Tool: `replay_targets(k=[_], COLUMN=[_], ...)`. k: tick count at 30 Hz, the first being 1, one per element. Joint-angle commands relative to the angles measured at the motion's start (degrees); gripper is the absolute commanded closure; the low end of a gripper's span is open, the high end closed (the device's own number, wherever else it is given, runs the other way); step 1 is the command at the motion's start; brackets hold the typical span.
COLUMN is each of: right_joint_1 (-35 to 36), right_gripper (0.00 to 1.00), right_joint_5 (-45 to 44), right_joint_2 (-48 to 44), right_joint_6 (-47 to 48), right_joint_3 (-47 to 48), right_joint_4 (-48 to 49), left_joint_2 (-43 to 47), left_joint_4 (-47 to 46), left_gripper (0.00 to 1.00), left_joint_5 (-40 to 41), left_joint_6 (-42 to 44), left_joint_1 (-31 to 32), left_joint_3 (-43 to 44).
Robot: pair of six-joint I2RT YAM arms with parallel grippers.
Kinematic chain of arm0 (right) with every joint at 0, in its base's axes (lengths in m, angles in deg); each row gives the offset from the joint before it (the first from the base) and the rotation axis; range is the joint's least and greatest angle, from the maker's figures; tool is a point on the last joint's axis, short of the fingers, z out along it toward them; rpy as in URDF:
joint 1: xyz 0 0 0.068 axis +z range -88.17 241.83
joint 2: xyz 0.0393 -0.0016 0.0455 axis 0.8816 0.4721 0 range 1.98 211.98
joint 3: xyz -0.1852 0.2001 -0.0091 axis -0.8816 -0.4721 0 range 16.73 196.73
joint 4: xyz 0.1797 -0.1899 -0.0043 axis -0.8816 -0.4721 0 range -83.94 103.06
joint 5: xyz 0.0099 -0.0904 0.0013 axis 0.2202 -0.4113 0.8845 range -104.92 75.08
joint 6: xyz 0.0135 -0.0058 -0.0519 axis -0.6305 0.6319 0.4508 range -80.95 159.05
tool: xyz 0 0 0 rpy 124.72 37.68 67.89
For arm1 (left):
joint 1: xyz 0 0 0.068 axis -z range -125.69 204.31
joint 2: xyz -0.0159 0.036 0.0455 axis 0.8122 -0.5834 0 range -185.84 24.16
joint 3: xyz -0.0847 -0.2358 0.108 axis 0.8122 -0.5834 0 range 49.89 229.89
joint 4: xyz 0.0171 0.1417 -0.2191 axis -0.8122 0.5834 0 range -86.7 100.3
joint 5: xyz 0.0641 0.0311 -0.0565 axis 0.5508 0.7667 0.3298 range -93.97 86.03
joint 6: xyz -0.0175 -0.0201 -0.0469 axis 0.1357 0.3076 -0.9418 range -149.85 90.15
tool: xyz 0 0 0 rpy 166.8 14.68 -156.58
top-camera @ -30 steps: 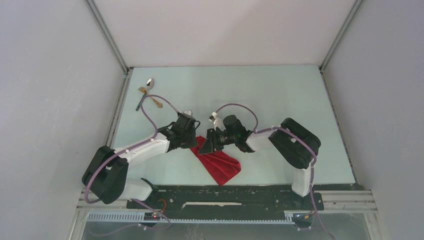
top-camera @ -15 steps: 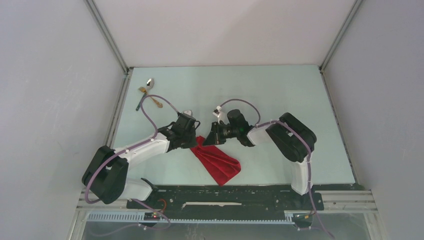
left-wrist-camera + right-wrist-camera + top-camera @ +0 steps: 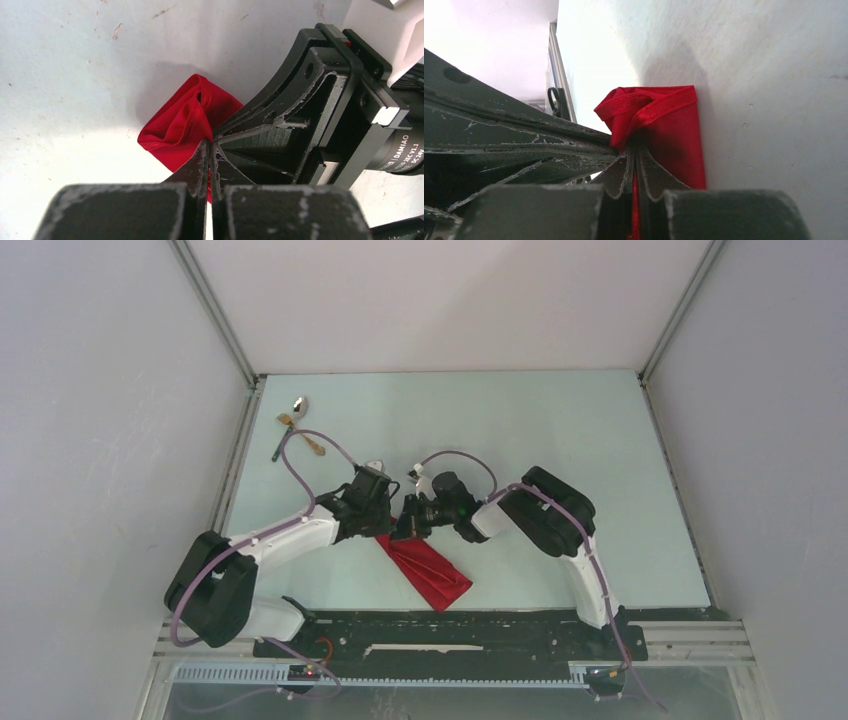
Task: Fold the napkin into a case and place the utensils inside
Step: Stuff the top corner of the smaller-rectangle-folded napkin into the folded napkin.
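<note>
Napkin [image 3: 428, 568]: soft creased red cloth, narrow bunched strip.

You have even, diffuse overhead light in the top view, with only faint shadows on the pale desk [image 3: 560, 440]. The right wrist view blows out to white glare at upper left. The napkin [image 3: 180, 125] casts a soft shadow behind it. The close foreground in both wrist views is out of focus.
</note>
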Motion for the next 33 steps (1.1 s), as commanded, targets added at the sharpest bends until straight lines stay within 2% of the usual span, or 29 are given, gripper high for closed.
replay_targets(k=[1,10,17,20,22,26,33], right_joint_1=[0.61,-0.28,-1.84,-2.65,-2.78,-2.32,-0.36], right_gripper=[0.9,0.8,0.76,0.75,0.78,0.96,1.0], right_joint_5=[-8.52,-9.56,-2.05,-1.41,-1.4,-1.9,-4.59], right_joint_2=[2.17,2.57,3.5,2.29,1.74,2.73,6.04], right_joint_6=[-2.15,-3.69,-13.25,-13.4,-12.37,-10.94,-10.24], right_joint_3=[0.67,-0.24,-2.49,-4.09,-4.02,-2.02,2.42], right_joint_4=[1.61,-0.33,18.6,19.79,18.55,15.98,12.35], left_joint_2=[-1.06,-0.51,0.78,1.05,1.18,0.67,-0.37], left_joint_4=[-1.8,-3.12,-1.81,-1.35,-1.48,-2.25,-3.14], left_gripper=[1.0,1.0,1.0,1.0,1.0,1.0,1.0], left_joint_5=[-0.4,-0.5,0.35,0.59,0.02,-1.47,-2.68], left_joint_6=[-1.77,-2.11,-1.87,-1.65,-1.72,-1.99,-2.47], left_joint_1=[-0.31,-1.92,-2.55,-2.71,-2.77,-2.73,-2.73], left_joint_3=[2.35,0.82,0.8,0.59,0.45,0.51,0.73])
